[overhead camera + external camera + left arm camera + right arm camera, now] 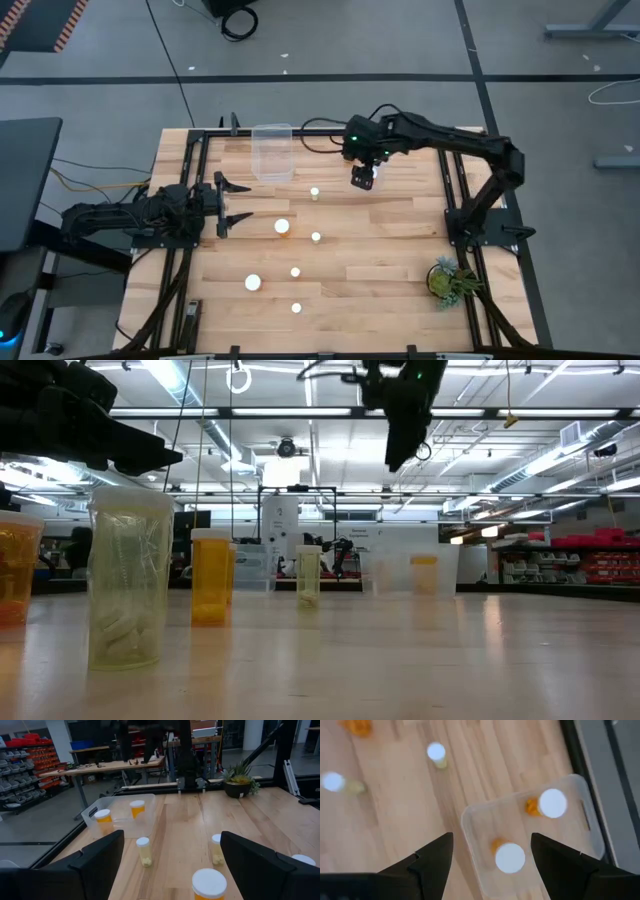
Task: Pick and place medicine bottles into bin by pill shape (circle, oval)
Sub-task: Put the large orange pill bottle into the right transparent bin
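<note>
Nearest the low camera stands a pale bottle, upright on the table; others are scattered mid-table, and two sit in the clear bin; right gripper hangs beside the bin, fingers spread, empty; left gripper waits at the table's left edge, spread, empty; bottles look light, stiff, smooth and tippable; grasp the body below the cap.

Bright overhead ceiling strip lights, soft shadows, motion-blurred right wrist view.
</note>
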{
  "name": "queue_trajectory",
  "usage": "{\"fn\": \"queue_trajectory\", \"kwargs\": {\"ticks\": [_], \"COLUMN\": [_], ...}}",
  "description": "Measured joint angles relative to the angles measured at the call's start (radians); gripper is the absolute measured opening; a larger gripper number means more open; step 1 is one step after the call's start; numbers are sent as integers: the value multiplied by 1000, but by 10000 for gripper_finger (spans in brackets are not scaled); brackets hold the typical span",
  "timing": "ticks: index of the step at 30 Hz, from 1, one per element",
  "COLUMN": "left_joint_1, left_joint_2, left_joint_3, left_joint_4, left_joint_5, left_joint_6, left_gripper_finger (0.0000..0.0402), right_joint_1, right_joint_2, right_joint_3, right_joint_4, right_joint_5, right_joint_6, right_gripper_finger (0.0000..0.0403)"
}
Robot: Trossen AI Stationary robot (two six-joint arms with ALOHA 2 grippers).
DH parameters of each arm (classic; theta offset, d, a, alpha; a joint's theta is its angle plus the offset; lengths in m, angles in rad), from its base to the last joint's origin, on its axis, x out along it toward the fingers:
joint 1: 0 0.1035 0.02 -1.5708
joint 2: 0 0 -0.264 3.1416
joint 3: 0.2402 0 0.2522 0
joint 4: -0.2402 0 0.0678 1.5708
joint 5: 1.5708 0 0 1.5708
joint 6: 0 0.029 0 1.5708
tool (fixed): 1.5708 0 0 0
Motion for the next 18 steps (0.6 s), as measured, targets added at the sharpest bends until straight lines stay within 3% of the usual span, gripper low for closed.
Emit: {"fn": "queue_trajectory", "kwargs": {"ticks": [9,18], "left_joint_1": [0,0], "left_joint_2": [0,0], "left_joint_3": [0,0], "left_joint_4": [0,0], "left_joint_5": [0,0], "left_joint_6": [0,0], "left_gripper_finger": [341,341], "right_joint_1": [113,199], "right_joint_2": [-87,-25], "right_joint_3": [-58,-116], "right_joint_4": [92,188], "right_joint_5": [0,0], "right_joint_6": [36,28], "right_gripper_finger": [275,275]}}
